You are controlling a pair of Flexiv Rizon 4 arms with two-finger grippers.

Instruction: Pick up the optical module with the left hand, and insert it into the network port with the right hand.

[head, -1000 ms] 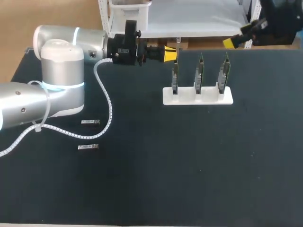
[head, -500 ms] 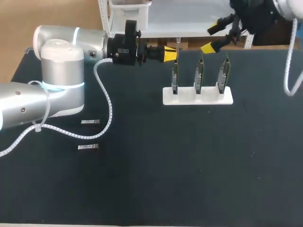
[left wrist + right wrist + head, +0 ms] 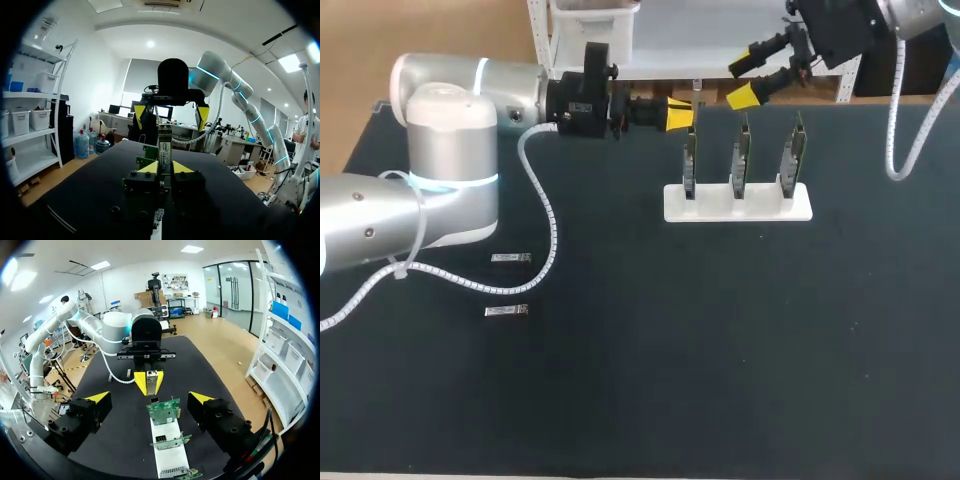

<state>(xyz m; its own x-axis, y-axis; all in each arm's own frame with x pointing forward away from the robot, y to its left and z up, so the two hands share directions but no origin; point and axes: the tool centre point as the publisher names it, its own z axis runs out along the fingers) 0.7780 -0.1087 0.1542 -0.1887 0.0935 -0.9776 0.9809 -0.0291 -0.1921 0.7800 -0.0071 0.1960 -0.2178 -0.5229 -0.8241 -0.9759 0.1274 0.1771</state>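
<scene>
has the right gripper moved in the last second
Yes. The right gripper has swung leftward in the head view, from beyond the rightmost board to just behind the middle board of the white stand, fingers open.

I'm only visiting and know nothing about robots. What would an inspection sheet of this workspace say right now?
Surface: black table.
Job's things: optical module in the left gripper; two spare modules lying on the table; three circuit boards upright in a white holder.
Clutter: nothing seen.
Grippers: left gripper shut on the optical module beside the end board; right gripper open near the boards.
Cables: white spiral hose along each arm.
Surroundings: white shelving with bins behind the table.
</scene>
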